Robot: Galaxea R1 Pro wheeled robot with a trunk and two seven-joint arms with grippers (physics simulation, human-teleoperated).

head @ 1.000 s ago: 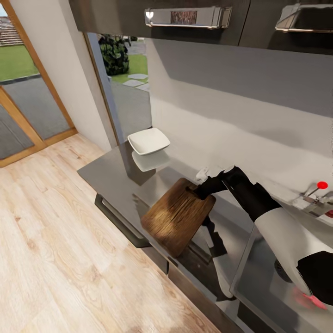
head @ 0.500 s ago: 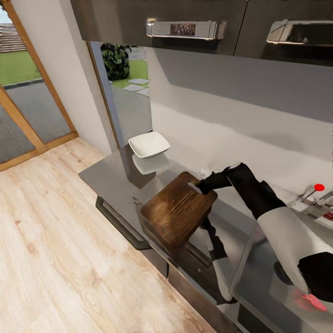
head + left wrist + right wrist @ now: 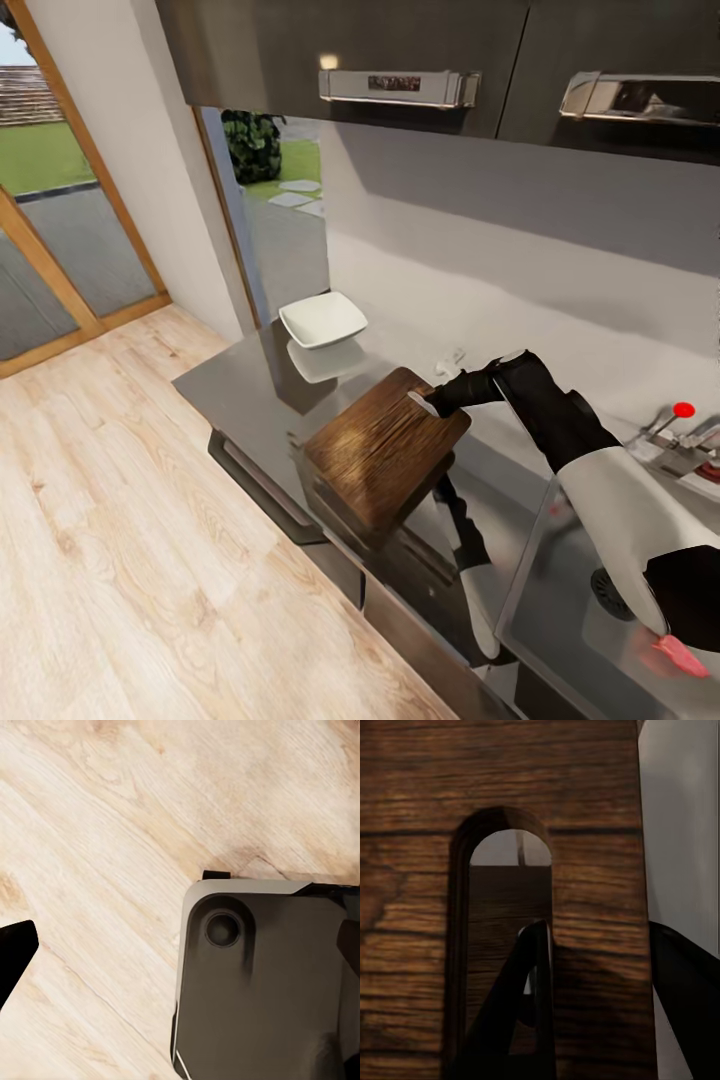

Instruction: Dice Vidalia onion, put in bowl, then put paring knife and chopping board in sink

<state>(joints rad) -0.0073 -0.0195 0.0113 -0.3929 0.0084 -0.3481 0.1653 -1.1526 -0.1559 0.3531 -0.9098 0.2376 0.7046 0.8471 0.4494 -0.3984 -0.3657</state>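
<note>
The dark brown chopping board point(image 3: 385, 455) hangs tilted just above the glossy grey countertop point(image 3: 245, 390). My right gripper point(image 3: 430, 400) is shut on its slotted end. In the right wrist view one finger passes through the oval slot point(image 3: 506, 915) of the chopping board point(image 3: 420, 907), with my right gripper point(image 3: 600, 945) clamped over its edge. The white bowl point(image 3: 322, 318) sits at the far end of the countertop. At the lower right lies the steel sink point(image 3: 560, 600), and a blurred reddish thing point(image 3: 675, 655) lies in it; I cannot tell what. My left gripper point(image 3: 187, 945) is open over the floor.
The faucet point(image 3: 690, 435) with its red-tipped lever stands behind the sink. Dark wall cabinets point(image 3: 400, 50) hang overhead. A long cabinet handle point(image 3: 260, 480) runs below the counter's front edge. Light wood floor point(image 3: 120, 560) spreads to the left, towards a glass door. My own base point(image 3: 262, 982) is under the left wrist.
The head view has tilted, shifting the whole picture down. Against the countertop, the board has risen a little in my right gripper and drawn slightly towards the wall.
</note>
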